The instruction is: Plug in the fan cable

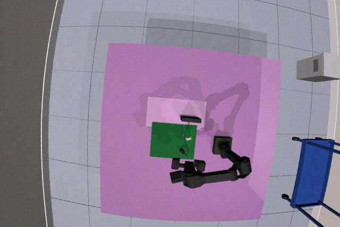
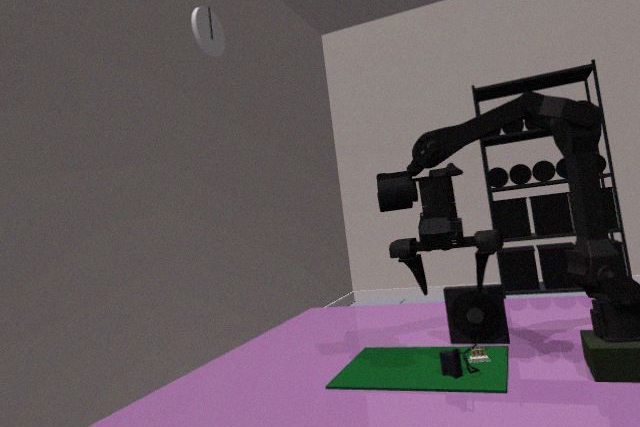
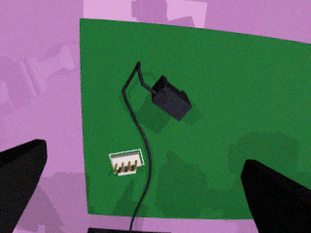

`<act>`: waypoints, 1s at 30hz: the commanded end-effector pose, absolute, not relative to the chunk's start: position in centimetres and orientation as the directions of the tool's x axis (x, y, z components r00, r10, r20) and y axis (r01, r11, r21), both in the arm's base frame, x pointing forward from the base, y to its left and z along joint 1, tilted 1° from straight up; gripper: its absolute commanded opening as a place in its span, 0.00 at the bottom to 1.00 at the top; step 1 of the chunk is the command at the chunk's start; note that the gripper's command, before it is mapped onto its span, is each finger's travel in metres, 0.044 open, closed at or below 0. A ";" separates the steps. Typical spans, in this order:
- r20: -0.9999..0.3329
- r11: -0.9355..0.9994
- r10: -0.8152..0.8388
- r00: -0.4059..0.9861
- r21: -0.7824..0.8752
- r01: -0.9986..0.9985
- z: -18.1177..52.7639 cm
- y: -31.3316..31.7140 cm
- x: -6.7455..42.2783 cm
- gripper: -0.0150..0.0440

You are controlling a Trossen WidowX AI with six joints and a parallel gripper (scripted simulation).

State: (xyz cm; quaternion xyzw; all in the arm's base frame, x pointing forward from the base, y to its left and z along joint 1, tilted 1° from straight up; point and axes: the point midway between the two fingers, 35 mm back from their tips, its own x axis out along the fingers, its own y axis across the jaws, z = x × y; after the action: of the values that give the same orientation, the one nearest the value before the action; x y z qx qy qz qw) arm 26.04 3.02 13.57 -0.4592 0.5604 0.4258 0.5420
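one gripper [image 2: 450,277] hangs wide open and empty above one board [image 3: 214,123], one plug [image 3: 171,99], one header [image 3: 126,162].

One green board [image 1: 170,140] lies on one pink desk [image 1: 132,186]. On the board sit one black plug [image 3: 170,99] and one small white header [image 3: 126,162]. One black fan [image 2: 476,314] stands at the board's edge. One thin cable [image 3: 144,155] joins fan and plug.

blue cart [image 1: 313,172], dark shelving [image 2: 542,179], wall clock [image 2: 207,30]
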 end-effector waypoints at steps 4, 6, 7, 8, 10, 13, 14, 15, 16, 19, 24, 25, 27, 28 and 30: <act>-0.999 -0.630 -0.021 0.024 -0.006 -0.776 15.3 1.1 28.2 1.00; -0.999 -0.702 -0.020 0.025 -0.004 -0.713 15.4 0.9 28.3 1.00; -0.999 -0.722 -0.020 0.025 -0.003 -0.691 15.4 0.9 28.3 1.00; -0.999 -0.728 -0.020 0.025 -0.003 -0.685 15.4 0.9 28.3 1.00; -0.999 -0.728 -0.020 0.025 -0.003 -0.685 15.4 0.9 28.3 1.00; -0.999 -0.728 -0.020 0.025 -0.003 -0.685 15.4 0.9 28.3 1.00; -0.999 -0.728 -0.020 0.025 -0.003 -0.685 15.4 0.9 28.3 1.00; -0.999 -0.728 -0.020 0.025 -0.003 -0.685 15.4 0.9 28.3 1.00; -0.999 -0.728 -0.020 0.025 -0.003 -0.685 15.4 0.9 28.3 1.00; -0.999 -0.728 -0.020 0.025 -0.003 -0.685 15.4 0.9 28.3 1.00; -0.999 -0.728 -0.020 0.025 -0.003 -0.685 15.4 0.9 28.3 1.00; -0.999 -0.728 -0.020 0.025 -0.003 -0.685 15.4 0.9 28.3 1.00; -0.999 -0.728 -0.020 0.025 -0.003 -0.685 15.4 0.9 28.3 1.00; -0.999 -0.728 -0.020 0.025 -0.003 -0.685 15.2 0.9 28.4 1.00; -0.999 -0.728 -0.020 0.025 -0.003 -0.685 14.0 0.9 28.6 1.00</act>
State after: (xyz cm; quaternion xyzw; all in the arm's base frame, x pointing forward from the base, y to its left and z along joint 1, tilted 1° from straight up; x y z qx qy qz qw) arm 28.47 0.81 15.15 -0.6691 0.2693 0.6420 0.2599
